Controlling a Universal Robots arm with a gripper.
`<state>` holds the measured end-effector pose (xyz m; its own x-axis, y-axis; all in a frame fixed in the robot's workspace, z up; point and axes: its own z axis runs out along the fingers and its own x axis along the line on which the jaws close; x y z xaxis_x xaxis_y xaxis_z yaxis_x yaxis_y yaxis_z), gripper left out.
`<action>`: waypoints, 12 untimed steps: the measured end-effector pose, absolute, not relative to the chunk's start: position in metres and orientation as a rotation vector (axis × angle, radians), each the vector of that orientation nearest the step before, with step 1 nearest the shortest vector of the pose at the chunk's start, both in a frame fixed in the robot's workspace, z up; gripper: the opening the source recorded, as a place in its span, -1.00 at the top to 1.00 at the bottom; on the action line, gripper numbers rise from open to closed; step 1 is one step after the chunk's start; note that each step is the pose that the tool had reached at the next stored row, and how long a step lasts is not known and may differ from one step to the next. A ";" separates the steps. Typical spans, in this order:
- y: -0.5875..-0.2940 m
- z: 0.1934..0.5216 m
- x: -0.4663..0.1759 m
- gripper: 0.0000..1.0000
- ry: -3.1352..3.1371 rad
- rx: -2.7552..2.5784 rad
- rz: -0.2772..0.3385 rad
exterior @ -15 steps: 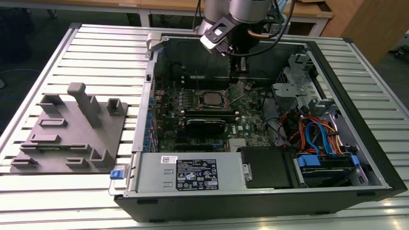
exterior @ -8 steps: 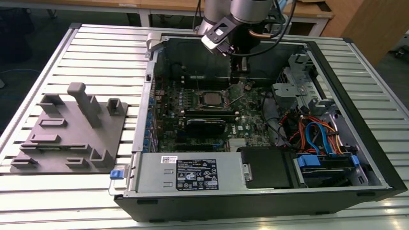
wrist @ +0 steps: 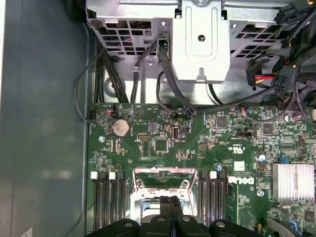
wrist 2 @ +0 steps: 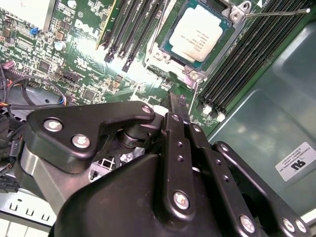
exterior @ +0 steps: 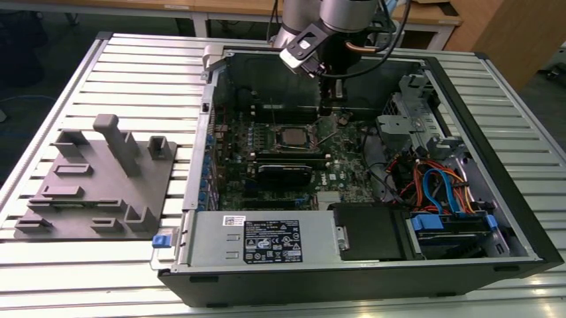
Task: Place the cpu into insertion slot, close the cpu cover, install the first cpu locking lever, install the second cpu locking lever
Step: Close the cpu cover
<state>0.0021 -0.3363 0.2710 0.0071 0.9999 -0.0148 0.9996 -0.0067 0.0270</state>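
Observation:
The cpu [wrist 2: 197, 32] lies with its silver top up in the insertion slot [exterior: 292, 136] on the green board. The silver cpu cover [wrist 2: 231, 35] appears to lie flat around it. A thin metal locking lever [wrist 2: 276, 13] sticks out free from one corner of the socket. My gripper [wrist 2: 175, 101] is shut with nothing between its black fingers. It hangs inside the case a little beside the socket, its tip [wrist: 168, 201] right over the edge of the socket's metal frame [wrist: 165, 178]. In the exterior view the gripper [exterior: 332, 109] sits just to the right of the slot, towards the back.
Black memory slots [wrist 2: 247, 59] flank the socket on both sides. A metal drive cage [wrist: 197, 44] with black cables [wrist: 168, 84] stands past the board's edge. A grey fixture block [exterior: 102, 179] lies on the slatted table at the exterior view's left. The case walls [exterior: 495, 152] close in around the board.

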 end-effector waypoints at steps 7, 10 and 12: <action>-0.336 0.271 0.003 0.80 2.193 2.208 0.013; -0.336 0.271 0.003 0.80 2.193 2.208 0.013; -0.336 0.271 0.004 0.80 2.193 2.208 0.013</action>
